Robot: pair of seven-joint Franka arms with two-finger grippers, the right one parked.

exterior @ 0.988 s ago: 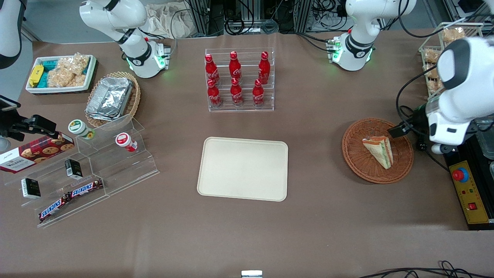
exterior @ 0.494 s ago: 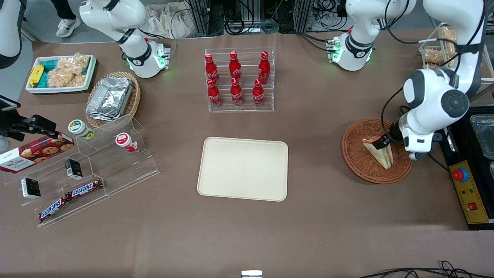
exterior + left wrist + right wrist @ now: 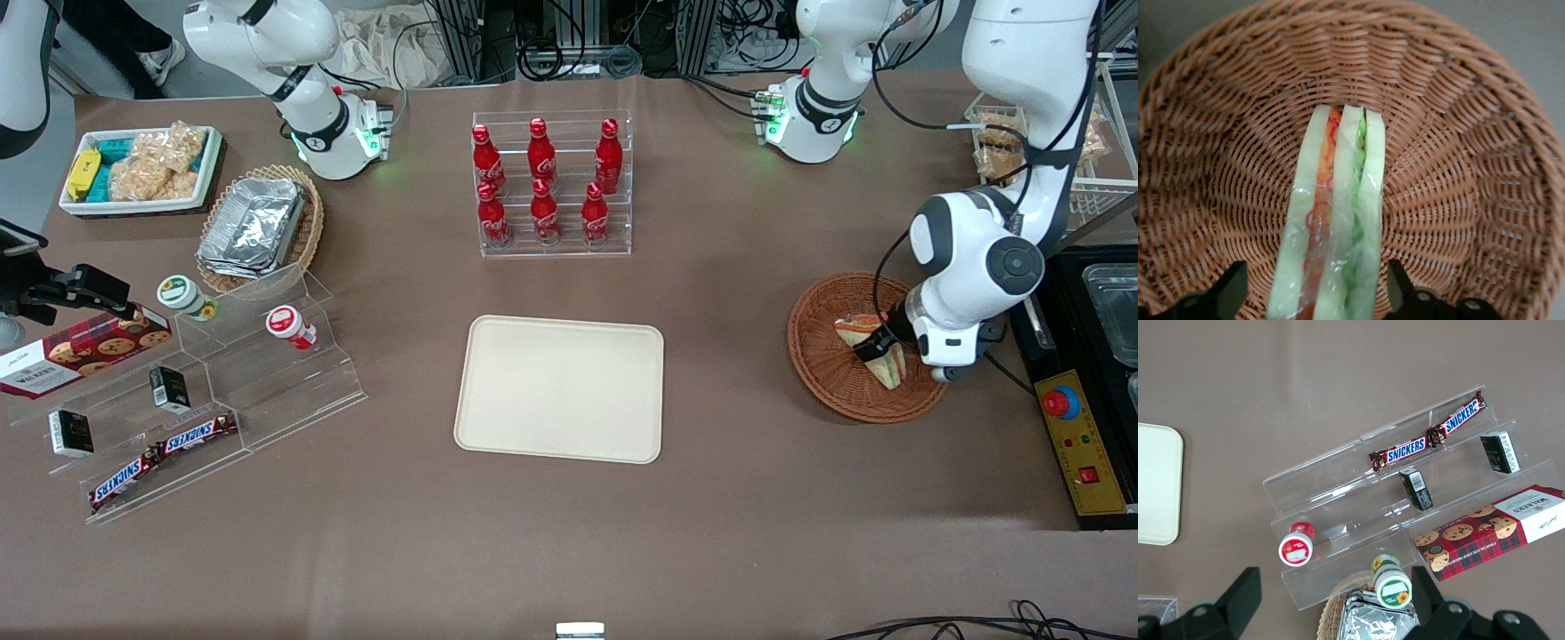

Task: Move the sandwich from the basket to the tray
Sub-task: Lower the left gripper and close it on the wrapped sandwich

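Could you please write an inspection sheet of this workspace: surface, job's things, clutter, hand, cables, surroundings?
Surface: brown table, flat, no spills seen.
Job's things: sandwich lies in the basket; tray nearer the table's middle, nothing on it.
Clutter: rack of red bottles farther from the front camera than the tray; acrylic steps with Snickers bars and cookie box toward the parked arm's end.
Hand: left hand is low in the basket, open, one finger on each side of the sandwich, not closed on it.
Cables: black cable loops along the working arm above the basket.
Surroundings: control box with red button beside the basket.
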